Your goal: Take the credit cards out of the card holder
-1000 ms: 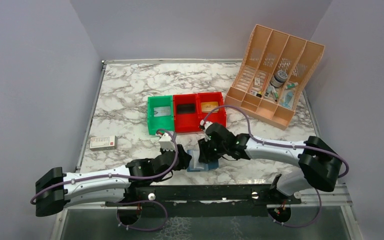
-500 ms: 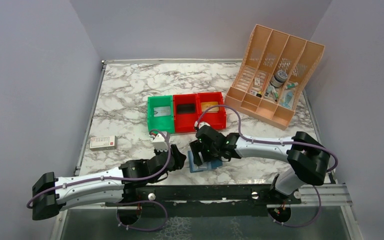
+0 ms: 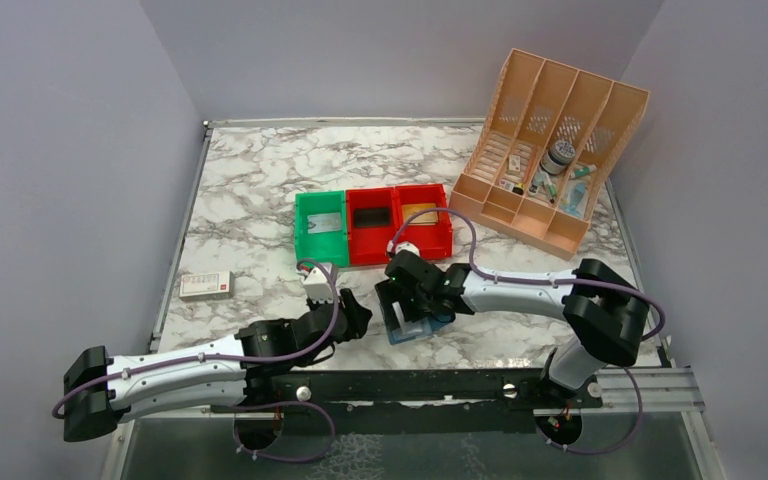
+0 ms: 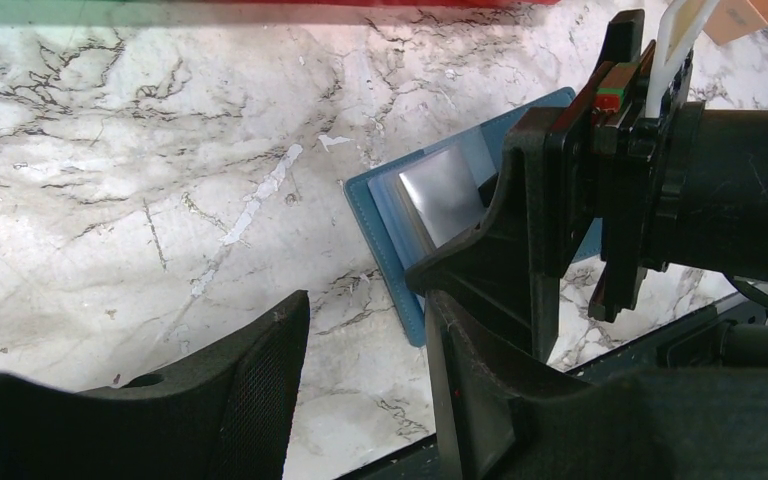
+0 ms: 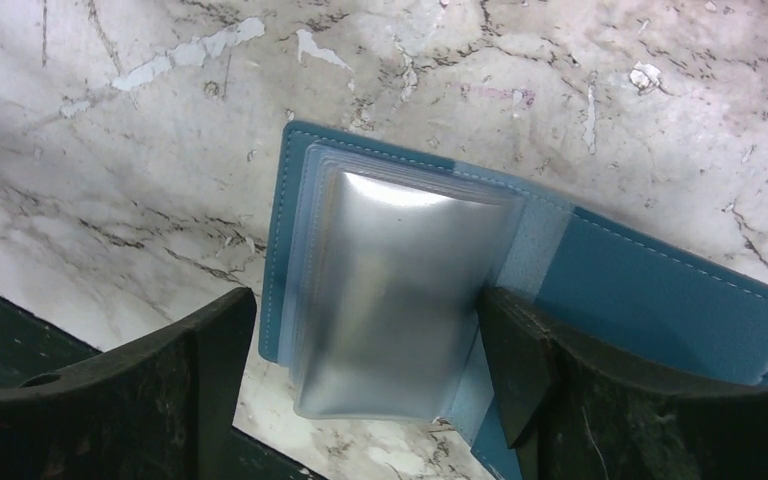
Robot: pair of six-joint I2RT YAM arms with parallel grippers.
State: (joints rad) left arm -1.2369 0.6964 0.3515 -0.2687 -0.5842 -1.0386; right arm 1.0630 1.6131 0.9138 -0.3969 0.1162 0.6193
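Observation:
The blue card holder [image 3: 412, 331] lies open on the marble near the front edge. Its clear pocket stack [image 5: 400, 300] faces up with a pale grey sheen; I cannot tell whether a credit card is inside. My right gripper [image 5: 365, 345] is open wide and straddles that pocket stack. Its right finger [image 5: 525, 370] rests against the stack's spine side. My left gripper [image 4: 365, 375] is open just left of the card holder [image 4: 400, 250], with only bare marble between its fingers. A tan-gold card [image 3: 420, 212] lies in the right red bin and a grey card [image 3: 323, 222] in the green bin.
A green bin [image 3: 306, 248] and two red bins [image 3: 372, 250] stand in a row behind the arms. A peach desk organizer [image 3: 520, 90] fills the back right. A white-and-red flat box [image 3: 206, 285] lies at the left. The black rail [image 3: 410, 385] runs along the front edge.
My right gripper has opened wide and shifted left over the card holder, which now lies flat and open. My left gripper has pulled back a little to the left.

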